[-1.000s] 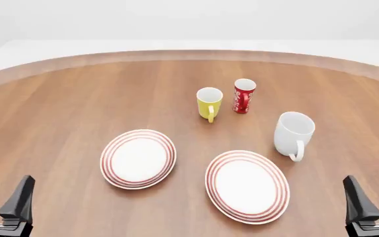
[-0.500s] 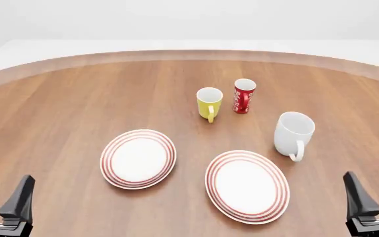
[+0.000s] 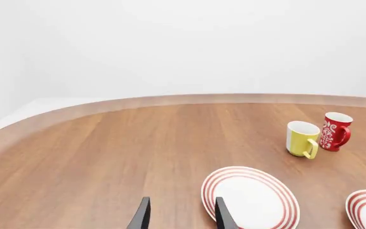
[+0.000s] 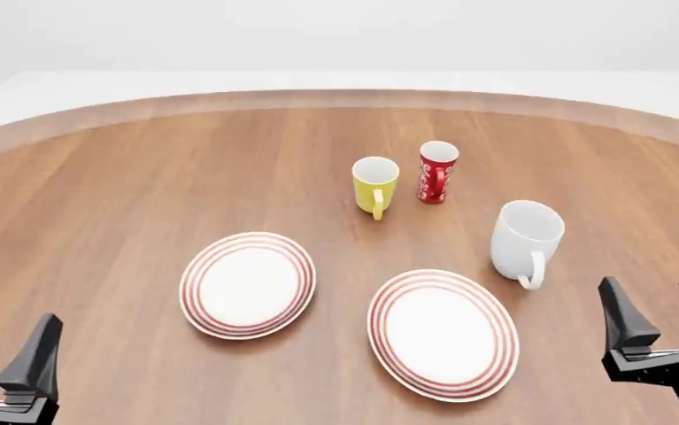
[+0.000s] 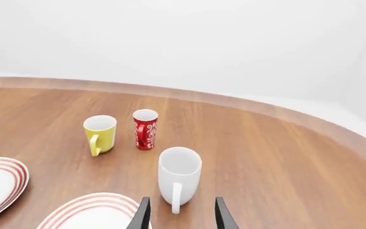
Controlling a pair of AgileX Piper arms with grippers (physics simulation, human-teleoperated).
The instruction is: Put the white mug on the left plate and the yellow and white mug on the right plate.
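Note:
The white mug (image 4: 525,240) stands upright right of centre, its handle facing the near edge; the right wrist view has the white mug (image 5: 178,178) straight ahead of the fingers. The yellow and white mug (image 4: 374,185) stands further back. The left plate (image 4: 247,284) and the larger right plate (image 4: 443,333) lie bare in front. My right gripper (image 4: 660,312) is open, near and right of the white mug. My left gripper (image 4: 3,349) is open at the near left corner, holding nothing.
A slim red cup (image 4: 437,172) with white lettering stands just right of the yellow and white mug. The wooden table (image 4: 127,186) has a curved far edge with a white floor beyond.
My right gripper has risen and shifted a little forward and left toward the white mug. The left gripper and all the objects have stayed put.

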